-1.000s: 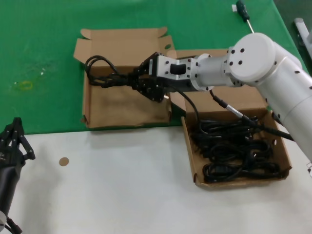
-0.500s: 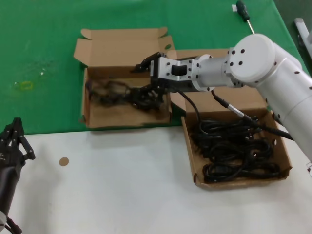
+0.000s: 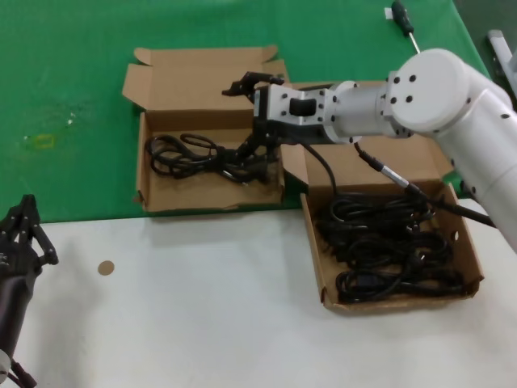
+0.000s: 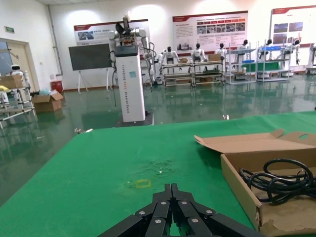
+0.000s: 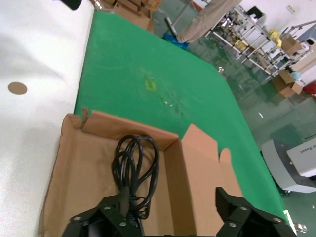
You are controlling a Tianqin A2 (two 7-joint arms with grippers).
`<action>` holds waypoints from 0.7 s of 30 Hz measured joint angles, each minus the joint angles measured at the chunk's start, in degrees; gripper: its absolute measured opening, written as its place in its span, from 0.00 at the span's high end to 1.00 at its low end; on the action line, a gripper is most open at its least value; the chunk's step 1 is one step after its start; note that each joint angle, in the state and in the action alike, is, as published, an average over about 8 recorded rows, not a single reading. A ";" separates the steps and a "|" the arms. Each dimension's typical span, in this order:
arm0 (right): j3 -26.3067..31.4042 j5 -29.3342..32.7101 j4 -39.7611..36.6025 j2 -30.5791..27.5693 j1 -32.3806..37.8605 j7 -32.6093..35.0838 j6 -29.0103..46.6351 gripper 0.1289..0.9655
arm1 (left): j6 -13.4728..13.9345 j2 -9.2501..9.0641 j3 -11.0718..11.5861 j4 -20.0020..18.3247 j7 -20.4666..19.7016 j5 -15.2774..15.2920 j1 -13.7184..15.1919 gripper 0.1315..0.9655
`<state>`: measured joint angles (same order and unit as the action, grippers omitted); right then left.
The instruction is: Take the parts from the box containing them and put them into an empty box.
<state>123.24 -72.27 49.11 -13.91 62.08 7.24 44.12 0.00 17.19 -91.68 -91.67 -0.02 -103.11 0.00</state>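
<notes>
The narrower brown box (image 3: 186,192) lies on the green mat and holds one black cord bundle (image 3: 194,158). My right gripper (image 3: 247,115) is open and empty just above that box's right end, its jaws spread wide over the cord's plug end. In the right wrist view the cord (image 5: 134,165) lies on the box floor (image 5: 74,182) beyond the open gripper (image 5: 168,210). The wider box (image 3: 396,304) to the right holds several black cord bundles (image 3: 388,246). My left gripper (image 3: 26,233) is parked at the lower left and is shut (image 4: 172,190).
A black-handled screwdriver (image 3: 401,16) lies at the far right of the green mat. A small brown disc (image 3: 105,267) sits on the white table. The left wrist view shows the narrower box (image 4: 242,185) with the cord (image 4: 279,180) across the mat.
My right gripper opened and let the cord bundle drop into the narrower box. The gripper then drew back a little to the right. The left arm has not moved.
</notes>
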 joint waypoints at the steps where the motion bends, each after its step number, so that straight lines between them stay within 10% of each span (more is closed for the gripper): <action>1: -0.05 0.01 0.50 -0.21 -0.11 -0.26 0.08 0.52 | 0.00 0.00 0.00 0.00 0.00 0.00 0.00 0.98; 21: -1.76 -1.49 4.22 -1.05 -3.48 -1.39 -1.77 0.12 | 0.00 0.00 0.00 0.00 0.00 0.00 0.00 0.90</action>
<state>121.48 -73.75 53.33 -14.96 58.60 5.85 42.35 0.00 17.19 -91.68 -91.67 -0.02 -103.11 0.00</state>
